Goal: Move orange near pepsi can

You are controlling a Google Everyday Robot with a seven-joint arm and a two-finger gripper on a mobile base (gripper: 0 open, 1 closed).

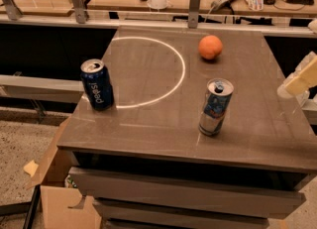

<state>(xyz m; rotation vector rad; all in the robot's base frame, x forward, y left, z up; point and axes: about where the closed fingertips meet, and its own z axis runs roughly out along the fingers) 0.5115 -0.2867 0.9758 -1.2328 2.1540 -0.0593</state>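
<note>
- The gripper [300, 81] is seen at the right edge, seemingly off the table [148, 119]; its state cannot be told.
- The orange [210, 47] is set far right, well apart from the pepsi can [97, 84] at left.

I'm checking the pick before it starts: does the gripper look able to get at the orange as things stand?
Probably yes. The gripper hangs at the right edge of the table; the orange sits alone, and the silver can stands off that line.
</note>
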